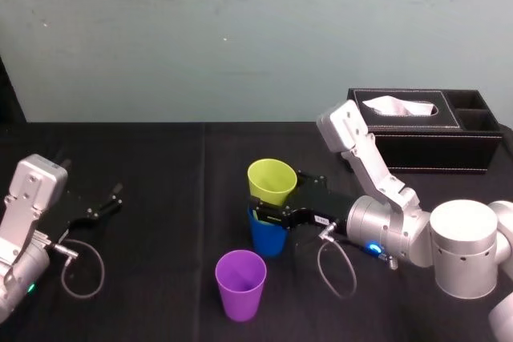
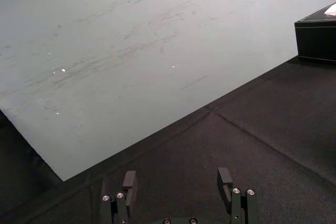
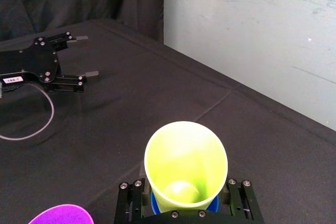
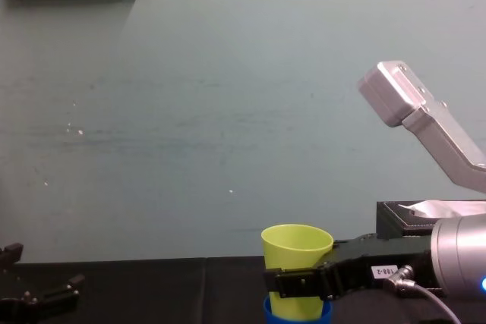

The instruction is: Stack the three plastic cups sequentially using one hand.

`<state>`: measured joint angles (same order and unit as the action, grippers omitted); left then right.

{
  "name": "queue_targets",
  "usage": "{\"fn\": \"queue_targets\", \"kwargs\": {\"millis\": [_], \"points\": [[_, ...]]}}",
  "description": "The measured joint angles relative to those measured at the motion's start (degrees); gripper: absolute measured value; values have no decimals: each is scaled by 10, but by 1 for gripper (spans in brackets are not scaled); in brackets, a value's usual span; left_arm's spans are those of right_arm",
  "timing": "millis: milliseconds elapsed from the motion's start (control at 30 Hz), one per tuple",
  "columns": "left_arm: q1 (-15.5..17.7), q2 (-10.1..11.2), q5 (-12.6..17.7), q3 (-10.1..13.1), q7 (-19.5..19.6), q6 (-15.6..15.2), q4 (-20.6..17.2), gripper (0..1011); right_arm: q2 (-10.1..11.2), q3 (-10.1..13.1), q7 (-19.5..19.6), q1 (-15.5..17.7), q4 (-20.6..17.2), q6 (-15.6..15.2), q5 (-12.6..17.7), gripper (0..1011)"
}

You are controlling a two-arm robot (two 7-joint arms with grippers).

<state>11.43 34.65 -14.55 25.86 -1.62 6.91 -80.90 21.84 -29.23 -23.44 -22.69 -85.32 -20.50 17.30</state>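
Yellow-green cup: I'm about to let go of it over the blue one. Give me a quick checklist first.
1. Yellow-green cup set into the blue cup: ok, its base sits inside the blue rim.
2. Fully seated: cannot tell; most of it stands above that rim.
3. Right gripper grip: ok, fingers flank the yellow-green cup, shut on it.
4. Purple cup ready for the next pick: ok, upright, apart from the stack, nearer the robot.
5. Left gripper out of the way: ok, open, parked at the table's left.
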Motion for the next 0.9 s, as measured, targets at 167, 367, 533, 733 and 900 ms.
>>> {"fn": "queue_targets", "kwargs": {"millis": [167, 367, 533, 733, 900], "points": [[0, 0, 0, 0, 0, 0, 0, 1000, 0, 0, 0, 0, 0, -1, 1, 728], [0, 0, 0, 0, 0, 0, 0, 1000, 0, 1, 0, 0, -1, -2, 2, 729], [0, 0, 0, 0, 0, 0, 0, 1000, 0, 1, 0, 0, -2, -3, 2, 728], [0, 0, 0, 0, 0, 0, 0, 1000, 0, 2, 0, 0, -2, -3, 3, 837], [0, 0, 0, 0, 0, 0, 0, 1001, 0, 2, 0, 0, -3, -3, 3, 969]]}}
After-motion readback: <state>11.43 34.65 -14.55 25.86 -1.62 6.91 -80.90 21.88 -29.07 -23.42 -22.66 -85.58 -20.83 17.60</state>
